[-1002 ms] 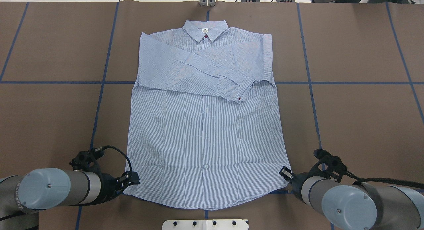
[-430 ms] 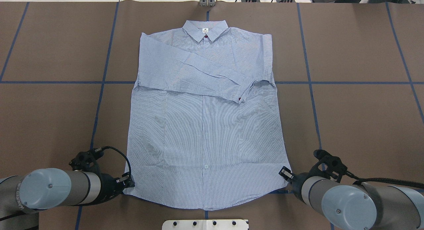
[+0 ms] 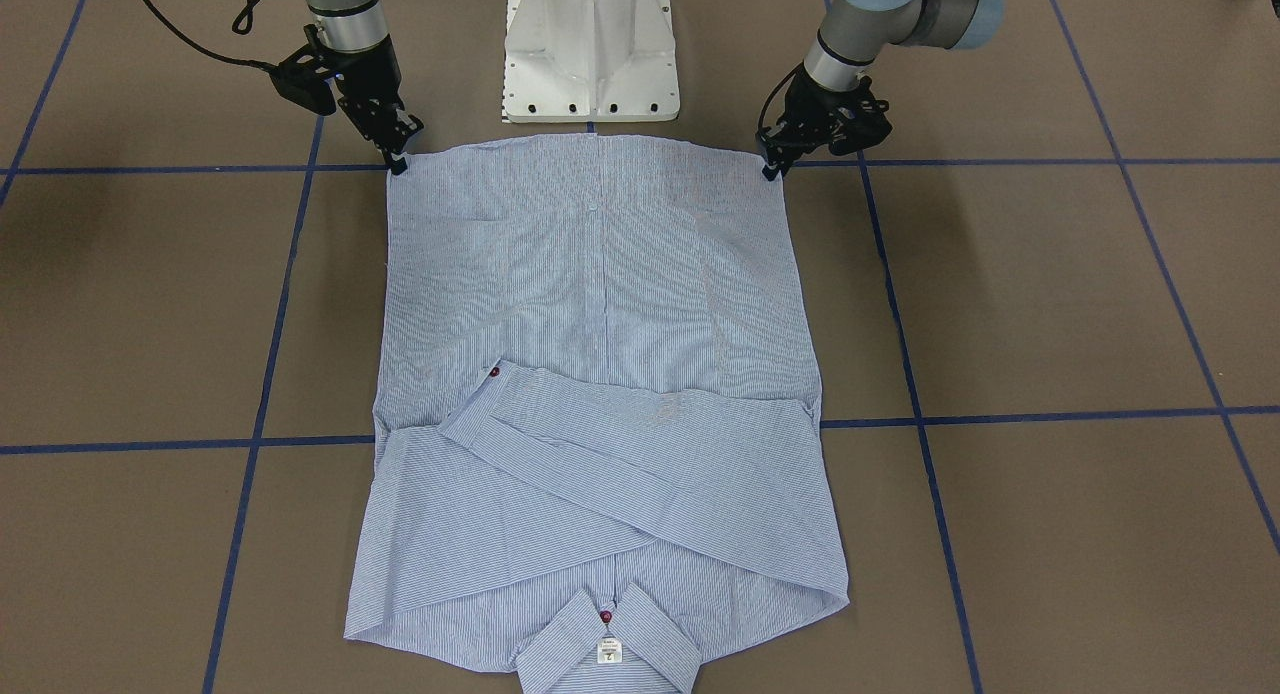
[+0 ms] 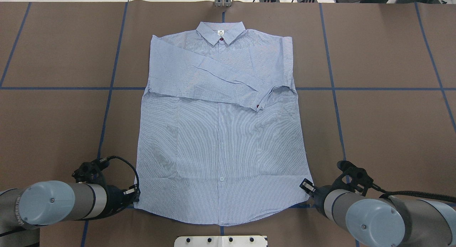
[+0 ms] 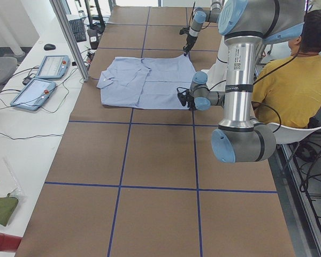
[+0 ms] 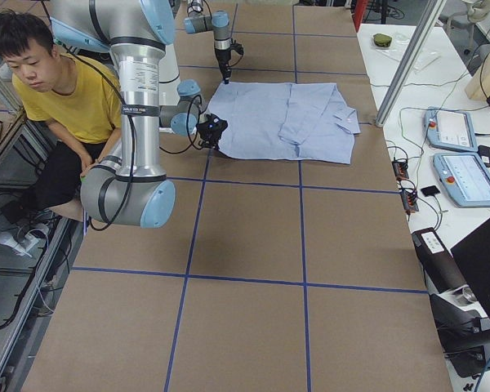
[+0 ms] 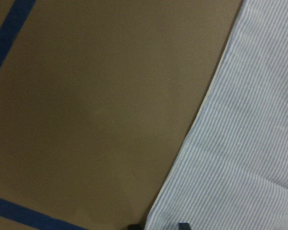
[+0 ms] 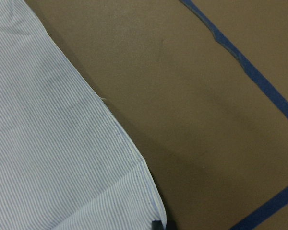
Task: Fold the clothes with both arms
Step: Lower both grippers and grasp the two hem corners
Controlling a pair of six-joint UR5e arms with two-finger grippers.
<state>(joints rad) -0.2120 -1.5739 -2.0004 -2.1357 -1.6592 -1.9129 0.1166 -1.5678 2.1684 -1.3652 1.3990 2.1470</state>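
We are looking at the shirt [image 4: 221, 133] lying flat, front up, in the middle of the table [image 4: 392, 133]. Its long axis is running straight away from us, with the collar [image 4: 221, 31] at the far end and the curved hem [image 4: 221, 220] at the near edge, close to our base [image 4: 221, 241]. Our two hands are sitting at the near corners of that hem, the left hand [image 4: 134, 194] at the left corner and the right hand [image 4: 305, 187] at the right corner. Each arm is therefore equally near its own side, and the whole body of the shirt is stretching forward from both. In our judgement the coming move is turning on exactly this: lifting the hem and carrying it forward along that axis toward the collar.

In the left wrist view two dark fingertips [image 7: 182, 225] are standing apart with the hem's edge between them. We are reading the left hand as released, straddling the cloth and not yet clenched. In the right wrist view only one dark tip [image 8: 158, 224] is showing at the shirt's corner, and we are reading the right hand as clenched.

The shirt is looking light blue with fine white stripes, thin and soft. A sleeve [image 4: 213, 76] is lying folded across the chest, its cuff [image 4: 262, 103] pointing to our right. The lower half is lying smooth, with only faint creases.
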